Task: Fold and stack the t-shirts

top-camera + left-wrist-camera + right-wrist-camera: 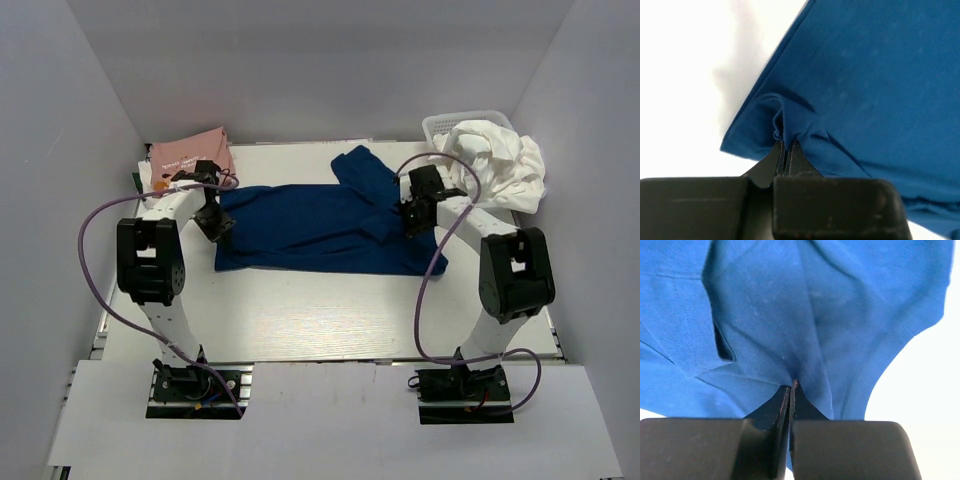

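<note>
Top view: 1 pink t-shirt [190, 152] at back left, 1 navy t-shirt [310, 228] flat mid-table, white t-shirts [500, 160] heaped back right on the basket [445, 124], nr unclear. Only the wrist views show the grip: left gripper [785, 150] and right gripper [791, 386] are each closed tight on a pinch of navy cloth, and the rest spreads ahead of the tips.

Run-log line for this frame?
left gripper: shut on navy t-shirt | right gripper: shut on navy t-shirt | white t-shirts: heaped at basket | pink t-shirt: far left
</note>
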`<state>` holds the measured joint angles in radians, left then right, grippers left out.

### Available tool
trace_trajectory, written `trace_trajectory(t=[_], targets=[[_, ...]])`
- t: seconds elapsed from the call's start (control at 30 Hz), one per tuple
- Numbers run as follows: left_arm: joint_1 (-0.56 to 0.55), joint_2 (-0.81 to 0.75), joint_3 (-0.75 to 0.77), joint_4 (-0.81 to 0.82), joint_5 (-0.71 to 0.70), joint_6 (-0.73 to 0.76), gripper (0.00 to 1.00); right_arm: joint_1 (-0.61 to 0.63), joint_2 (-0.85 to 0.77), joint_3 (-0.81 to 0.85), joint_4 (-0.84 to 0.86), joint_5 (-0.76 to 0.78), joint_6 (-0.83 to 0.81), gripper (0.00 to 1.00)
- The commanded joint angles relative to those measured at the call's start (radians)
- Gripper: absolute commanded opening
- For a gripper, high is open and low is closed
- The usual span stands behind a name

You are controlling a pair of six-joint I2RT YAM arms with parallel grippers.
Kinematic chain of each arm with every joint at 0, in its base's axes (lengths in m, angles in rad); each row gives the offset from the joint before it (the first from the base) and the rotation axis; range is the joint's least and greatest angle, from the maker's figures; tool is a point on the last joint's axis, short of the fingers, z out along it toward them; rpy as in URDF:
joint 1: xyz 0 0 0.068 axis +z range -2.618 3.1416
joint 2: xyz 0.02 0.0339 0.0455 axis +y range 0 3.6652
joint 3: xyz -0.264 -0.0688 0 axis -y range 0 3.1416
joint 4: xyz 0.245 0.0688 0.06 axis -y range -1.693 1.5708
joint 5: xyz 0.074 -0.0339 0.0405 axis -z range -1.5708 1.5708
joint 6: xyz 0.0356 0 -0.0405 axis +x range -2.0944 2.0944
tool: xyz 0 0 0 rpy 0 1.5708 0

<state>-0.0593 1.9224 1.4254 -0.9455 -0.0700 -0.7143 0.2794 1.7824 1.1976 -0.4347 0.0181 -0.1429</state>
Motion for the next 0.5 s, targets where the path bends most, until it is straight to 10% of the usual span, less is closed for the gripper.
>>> trace_trajectory(t=[0.0,0.47], targets=[[-0.007,-0.126,-0.029,-0.021,0.031,0.021,0.0,-0.008,-0.121,0.034,-0.01,0.118,0.032,0.0],[-0.016,-0.198,-0.056,-0.044,0.079,0.021,0.0,-0.032,-0.045,0.224,-0.187,0.212,0.019,0.0]])
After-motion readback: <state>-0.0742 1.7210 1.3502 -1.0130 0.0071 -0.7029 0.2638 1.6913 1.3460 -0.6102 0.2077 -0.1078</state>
